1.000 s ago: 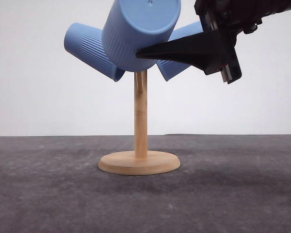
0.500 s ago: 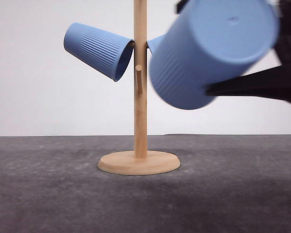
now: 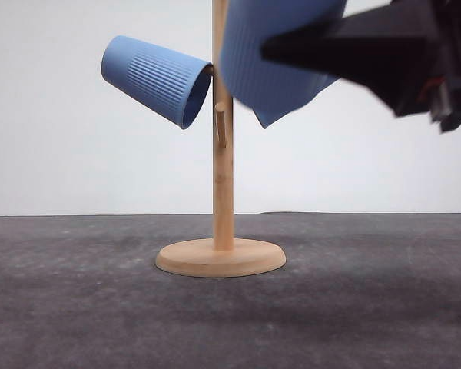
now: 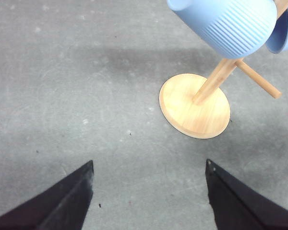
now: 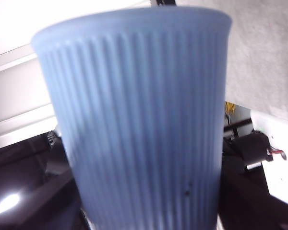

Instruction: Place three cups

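Since half a second ago, your right tool (image 3: 292,58) has carried the light-blue ribbed tapered cup (image 3: 273,50) up and in beside the pale wooden peg stand (image 3: 223,192), pinching its wall. Another cup (image 3: 155,78) hangs tilted on a left peg; a third (image 4: 283,33) shows behind the post. Your left tool (image 4: 149,191) hovers spread over the grey desk (image 3: 77,307). These look light, stiff and slick, so grip mid-ribbing. No cup shows any contents.

I counted three light-blue cups (image 3: 157,79) (image 3: 273,46) (image 3: 270,115), one wooden stand (image 3: 222,200), and two of its pegs (image 4: 259,80) (image 3: 220,124).
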{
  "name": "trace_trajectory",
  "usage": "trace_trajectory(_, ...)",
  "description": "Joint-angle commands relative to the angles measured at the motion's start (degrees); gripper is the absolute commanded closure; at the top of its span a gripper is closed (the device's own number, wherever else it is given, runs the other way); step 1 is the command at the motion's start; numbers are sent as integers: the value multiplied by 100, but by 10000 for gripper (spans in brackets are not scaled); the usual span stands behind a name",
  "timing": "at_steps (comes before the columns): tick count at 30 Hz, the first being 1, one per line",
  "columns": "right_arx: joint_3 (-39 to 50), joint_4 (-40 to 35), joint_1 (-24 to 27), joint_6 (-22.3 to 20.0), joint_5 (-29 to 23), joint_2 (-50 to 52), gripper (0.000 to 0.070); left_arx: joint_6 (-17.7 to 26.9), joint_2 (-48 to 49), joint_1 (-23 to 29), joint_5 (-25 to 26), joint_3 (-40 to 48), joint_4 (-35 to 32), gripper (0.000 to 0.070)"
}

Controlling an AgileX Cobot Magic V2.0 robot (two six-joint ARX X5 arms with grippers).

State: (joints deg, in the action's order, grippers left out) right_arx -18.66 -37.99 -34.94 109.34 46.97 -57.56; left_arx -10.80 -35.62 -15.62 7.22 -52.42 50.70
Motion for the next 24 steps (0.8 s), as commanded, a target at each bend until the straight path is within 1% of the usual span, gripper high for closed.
trace_trajectory(1, -190, -301, -17, 109, 131, -294, 249, -64, -31, -9, -15, -33, -70, 259)
trace_trajectory(5, -414, -815, -13, 109, 275, -1037, 249, -65, -31, -9, -17, -33, -70, 259)
trace_trajectory(9, -681, -1143, -9, 107, 427, -1738, 249, -65, -31, -9, -17, -33, -70, 259)
trace_trajectory(13, -889, -1586, 79, 107, 479, -2400, 249, -65, -31, -9, -17, -33, -64, 259)
trace_trajectory(16, -1100, -1670, 190, 107, 572, -2803, 249, -69, -31, -9, -17, -33, -63, 259)
trace_trajectory(19, -1314, -1907, 305, 107, 588, -3108, 249, -67, -31, -9, -17, -33, -61, 259)
trace_trajectory(24, -1661, -1926, 481, 107, 598, -3376, 248, -67, -31, -9, -17, -33, -62, 259)
